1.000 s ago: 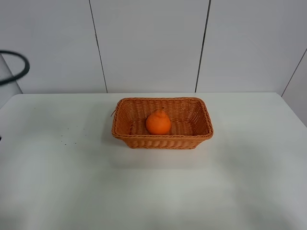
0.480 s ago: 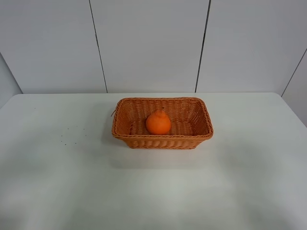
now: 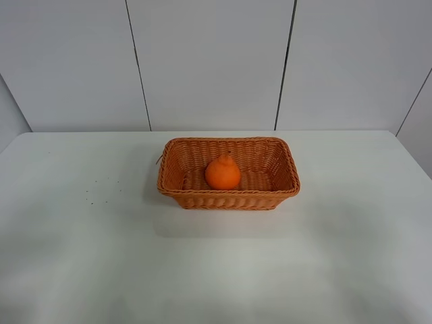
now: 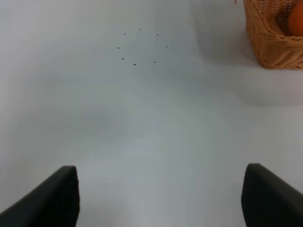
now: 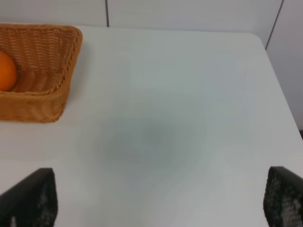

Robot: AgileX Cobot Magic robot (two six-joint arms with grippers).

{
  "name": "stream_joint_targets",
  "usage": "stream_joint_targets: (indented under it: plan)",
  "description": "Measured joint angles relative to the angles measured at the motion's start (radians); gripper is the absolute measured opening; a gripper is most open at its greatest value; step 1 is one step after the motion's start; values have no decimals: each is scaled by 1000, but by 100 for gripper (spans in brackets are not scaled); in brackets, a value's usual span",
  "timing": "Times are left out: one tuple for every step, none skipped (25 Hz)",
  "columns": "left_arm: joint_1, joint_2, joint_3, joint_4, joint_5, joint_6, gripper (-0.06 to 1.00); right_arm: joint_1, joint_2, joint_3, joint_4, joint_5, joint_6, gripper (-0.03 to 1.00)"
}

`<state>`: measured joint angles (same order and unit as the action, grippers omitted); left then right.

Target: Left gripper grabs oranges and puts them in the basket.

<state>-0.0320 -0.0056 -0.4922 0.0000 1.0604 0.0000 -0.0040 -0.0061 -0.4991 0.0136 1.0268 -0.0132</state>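
Left gripper (image 4: 160,201) hangs wide open and empty over bare white table (image 3: 81,256) — I see the bright knobbly orange (image 3: 223,173) already in the woven wicker basket (image 3: 177,193), off to its right.

The basket (image 3: 229,199) is woven wicker, ribbed and rough, with a braided rim. Inside it, the orange (image 3: 223,173) has a dimpled, faintly shiny peel. The table (image 3: 101,256) around the basket is smooth and matt white. Both grippers' fingers (image 4: 52,201) (image 5: 284,196) look matt black, the right ones finely textured.
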Motion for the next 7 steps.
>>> stream_joint_targets:
  plan:
    - [0,0,0,0,0,0,81,0,0,0,0,0,0,69]
    - [0,0,0,0,0,0,81,0,0,0,0,0,0,69]
    - [0,0,0,0,0,0,81,0,0,0,0,0,0,69]
    - [0,0,0,0,0,0,81,0,0,0,0,0,0,69]
    - [0,0,0,0,0,0,81,0,0,0,0,0,0,69]
    - [0,0,0,0,0,0,81,0,0,0,0,0,0,69]
    - [0,0,0,0,0,0,81,0,0,0,0,0,0,69]
